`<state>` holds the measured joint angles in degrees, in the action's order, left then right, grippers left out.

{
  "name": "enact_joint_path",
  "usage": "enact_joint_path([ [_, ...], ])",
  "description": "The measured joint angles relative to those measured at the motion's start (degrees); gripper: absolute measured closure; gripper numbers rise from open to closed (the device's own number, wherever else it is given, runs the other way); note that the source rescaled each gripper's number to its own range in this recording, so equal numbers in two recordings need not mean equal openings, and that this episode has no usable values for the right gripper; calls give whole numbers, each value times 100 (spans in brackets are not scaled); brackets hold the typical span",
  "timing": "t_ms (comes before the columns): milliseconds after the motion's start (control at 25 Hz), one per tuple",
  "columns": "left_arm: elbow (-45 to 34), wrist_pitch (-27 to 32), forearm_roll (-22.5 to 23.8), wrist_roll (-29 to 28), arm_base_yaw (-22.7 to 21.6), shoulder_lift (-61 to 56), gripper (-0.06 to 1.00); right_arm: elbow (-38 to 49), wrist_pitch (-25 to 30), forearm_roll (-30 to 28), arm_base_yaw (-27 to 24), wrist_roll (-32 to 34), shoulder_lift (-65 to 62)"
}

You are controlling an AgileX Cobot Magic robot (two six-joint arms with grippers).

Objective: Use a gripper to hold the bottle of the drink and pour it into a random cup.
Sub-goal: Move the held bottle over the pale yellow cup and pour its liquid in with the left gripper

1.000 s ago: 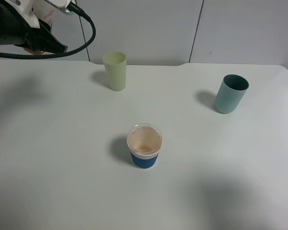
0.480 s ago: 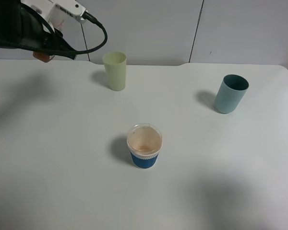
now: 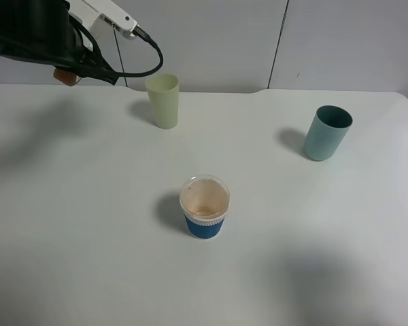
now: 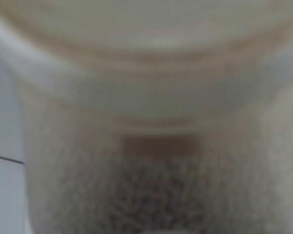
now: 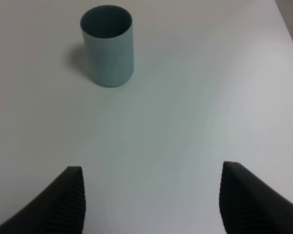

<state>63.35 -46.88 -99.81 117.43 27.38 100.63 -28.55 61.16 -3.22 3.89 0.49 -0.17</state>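
Field notes, bench side.

L gripper (image 3: 88, 68): black arm end w/ white plastic bracket (image 3: 112, 17) and looping black cable (image 3: 148, 58), up at the far left corner of the white table (image 3: 88, 224). Over the last sec it has swung steadily twd the tall pale yellow-green plastic tumbler (image 3: 162, 100). The cable loop now hangs just beside the tumbler's rim, where a sec ago it was only slightly farther off.

The small clear plastic bottle (image 4: 156, 146) rides w/ it. L wrist view is filled by a blurred pale body w/ a wide neck band and a brownish patch. From the high cam only a small orange-brown bit shows under the arm. Jaws themselves not visible, but the bottle is off the table and travelling w/ the arm, so I judge it clamped. Tilt: can't tell.

Bottle not yet over the tumbler; it sits near it, on the side away from centre. No liquid seen leaving. Means: carry phase nearly done, pour not begun. Next needs the neck brought above the rim before tipping, or it spills on the table.

R gripper (image 5: 151, 204): fingers spread wide, nothing between, high over the table facing the teal cup (image 5: 107, 45). Idle, I'd say.

Blue-sleeved clear cup w/ white rim (image 3: 205, 207) sits mid-table, brownish residue inside, untouched.
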Motion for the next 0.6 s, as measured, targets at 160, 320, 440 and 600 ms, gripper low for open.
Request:
enact_joint_path([
  [160,151,-169,-26,45,0,273,94,0,0,0,0,0,0],
  [320,371,-441,-39,236,6,544,94,0,0,0,0,0,0],
  [440,512,-548,-39,431,53,728,94,0,0,0,0,0,0],
  [600,729,-577,-39,623,136,900,94,0,0,0,0,0,0],
])
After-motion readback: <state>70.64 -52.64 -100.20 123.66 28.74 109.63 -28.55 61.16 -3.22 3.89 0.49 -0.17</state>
